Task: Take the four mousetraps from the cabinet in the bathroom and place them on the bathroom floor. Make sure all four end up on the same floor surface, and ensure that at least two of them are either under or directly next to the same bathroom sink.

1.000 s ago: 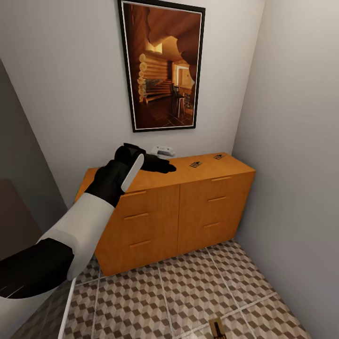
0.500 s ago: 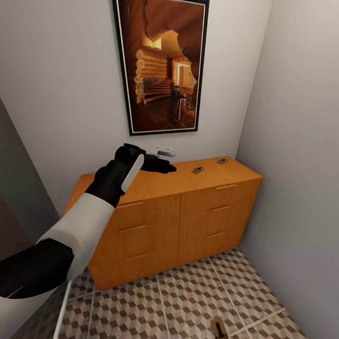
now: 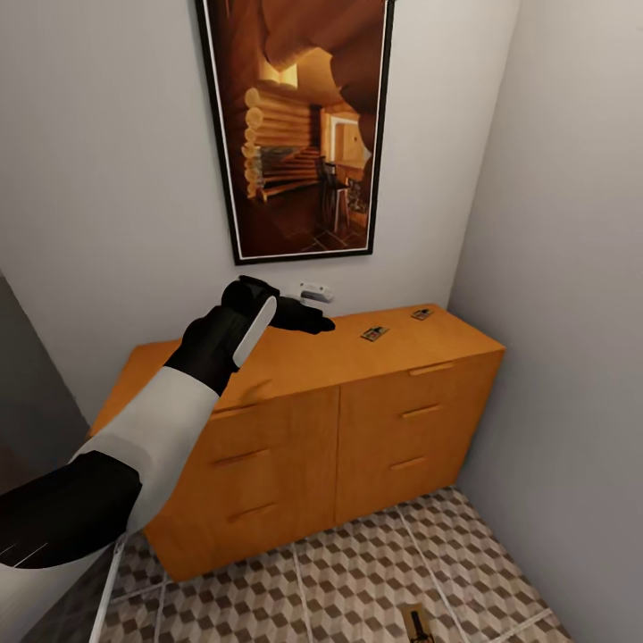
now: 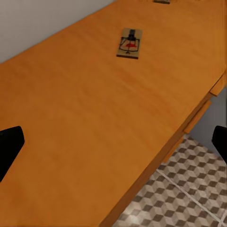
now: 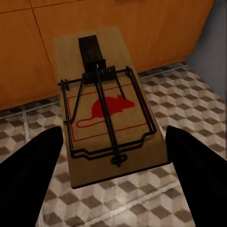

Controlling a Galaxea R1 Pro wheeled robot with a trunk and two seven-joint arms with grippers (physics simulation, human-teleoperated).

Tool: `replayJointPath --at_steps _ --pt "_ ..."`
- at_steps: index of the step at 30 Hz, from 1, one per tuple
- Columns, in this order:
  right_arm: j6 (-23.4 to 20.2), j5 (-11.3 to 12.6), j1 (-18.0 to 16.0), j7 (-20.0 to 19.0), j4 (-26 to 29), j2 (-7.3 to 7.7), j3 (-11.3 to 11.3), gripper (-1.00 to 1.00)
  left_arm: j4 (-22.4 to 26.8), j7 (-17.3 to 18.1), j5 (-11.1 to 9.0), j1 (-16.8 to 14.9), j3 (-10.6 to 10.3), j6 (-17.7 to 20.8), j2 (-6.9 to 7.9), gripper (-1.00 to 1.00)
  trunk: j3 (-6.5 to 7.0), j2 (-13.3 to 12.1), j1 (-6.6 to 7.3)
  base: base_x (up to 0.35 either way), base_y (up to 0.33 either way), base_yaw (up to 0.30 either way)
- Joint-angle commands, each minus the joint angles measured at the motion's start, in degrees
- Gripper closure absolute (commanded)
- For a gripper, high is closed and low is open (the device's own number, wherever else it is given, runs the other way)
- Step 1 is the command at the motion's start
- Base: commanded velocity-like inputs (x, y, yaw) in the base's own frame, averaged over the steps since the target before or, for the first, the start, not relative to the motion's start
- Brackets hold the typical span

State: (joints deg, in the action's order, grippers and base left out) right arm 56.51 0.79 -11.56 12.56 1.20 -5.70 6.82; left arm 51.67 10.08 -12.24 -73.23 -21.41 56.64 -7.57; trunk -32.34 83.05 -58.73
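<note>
Two mousetraps [image 3: 374, 334] [image 3: 421, 313] (small) atop the cabinet [image 3: 357, 420], left pincer [image 3: 308, 318] near

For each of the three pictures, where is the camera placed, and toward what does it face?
Head view: high, facing the cabinet in the corner; left arm reaches over its top.
Left wrist view: above the cabinet top, facing a mousetrap; dark fingertips at the edges.
Right wrist view: over the bathroom floor, close on a held mousetrap.
Shared: cabinet and floor.

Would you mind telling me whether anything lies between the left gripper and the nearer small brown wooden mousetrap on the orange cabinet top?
Nothing visible does: only bare orange cabinet top separates the left gripper from the nearer mousetrap.
</note>
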Motion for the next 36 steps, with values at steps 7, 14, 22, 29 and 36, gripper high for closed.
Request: replayJointPath --at_steps 7,14,22,29,36 --pt "0.1 0.1 0.0 0.4 0.0 -0.01 0.5 1.00 0.1 0.1 0.0 0.0 0.0 0.2 0.02 -1.00 0.39 0.0 0.00 0.010 0.000 -0.205" --pt "0.1 0.1 0.0 0.4 0.0 -0.01 0.5 1.00 0.1 0.1 0.0 0.0 0.0 0.2 -0.03 -1.00 0.87 0.0 0.00 0.001 0.000 -0.218" --pt "0.1 0.1 0.0 0.4 -0.1 -0.09 0.5 1.00 0.0 0.1 0.0 0.0 0.0 0.2 0.01 -1.00 1.42 0.0 0.00 0.000 0.000 -0.219" --pt "0.0 0.0 0.0 0.5 -0.1 -0.19 0.5 1.00 -1.3 0.1 0.0 0.0 -0.1 0.2 -0.01 -1.00 1.66 0.0 0.00 0.107 0.000 -0.111" --pt "-0.1 0.0 0.0 0.4 0.0 -0.11 0.5 1.00 -1.8 0.1 0.0 0.0 0.0 0.1 -0.05 -1.00 1.68 0.0 0.00 0.250 0.000 -0.010"
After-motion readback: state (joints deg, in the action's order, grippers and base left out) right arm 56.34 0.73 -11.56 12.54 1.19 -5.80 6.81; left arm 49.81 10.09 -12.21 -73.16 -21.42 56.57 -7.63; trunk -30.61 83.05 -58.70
